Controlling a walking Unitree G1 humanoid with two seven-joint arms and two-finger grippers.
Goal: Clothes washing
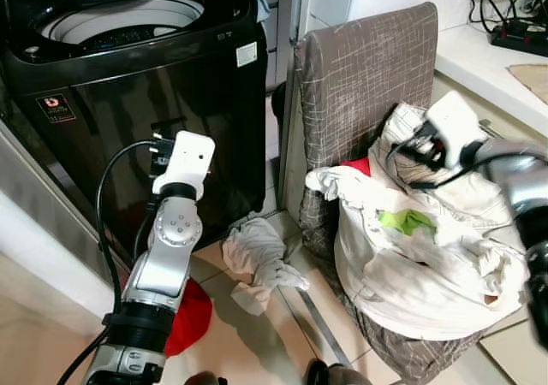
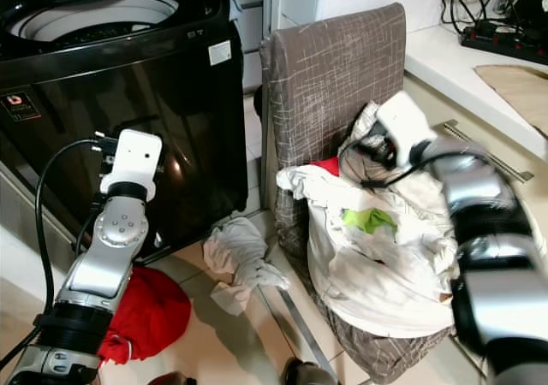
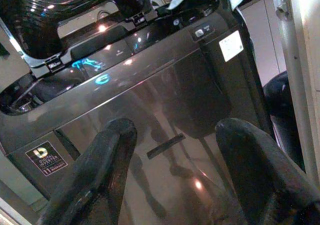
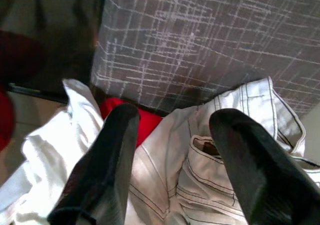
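While my left hand hangs released before the washing machine, I see a white garment on the floor beside the chair. My right hand, fingers spread, hovers over the white clothes on the chair.

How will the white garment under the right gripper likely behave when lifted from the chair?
The white garment lies crumpled in folds, so probably floppy and drapey. It lies on the chair seat, so it may snag or drag the red cloth beside it. The open right gripper hovers above.
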